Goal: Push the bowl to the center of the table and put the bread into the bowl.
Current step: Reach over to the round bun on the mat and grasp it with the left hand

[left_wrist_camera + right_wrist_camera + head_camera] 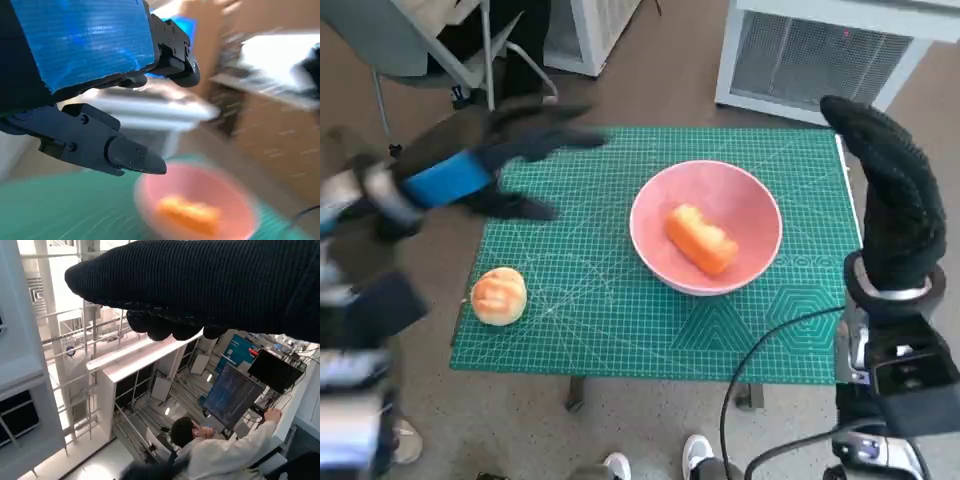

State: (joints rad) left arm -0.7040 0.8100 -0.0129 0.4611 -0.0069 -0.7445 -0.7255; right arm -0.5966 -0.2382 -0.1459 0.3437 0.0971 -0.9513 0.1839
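A pink bowl [706,226] stands on the green mat [620,320], right of the middle, with an oblong orange bread [701,239] lying inside it. A round bun [499,295] rests on the mat near its left front edge. My left hand [510,160] hovers blurred over the mat's far left corner, fingers spread, holding nothing. In the left wrist view its fingers [125,152] reach above the blurred bowl [200,200] and bread [187,212]. My right hand [885,195] is raised beyond the table's right edge, empty; its glove [200,285] spans the top of the right wrist view.
A white grilled unit [820,55] stands on the floor behind the table. A chair [430,50] is at the back left. A black cable [760,370] hangs at the front right. Shoes [695,455] show below the front edge. A person [220,452] sits at a monitor.
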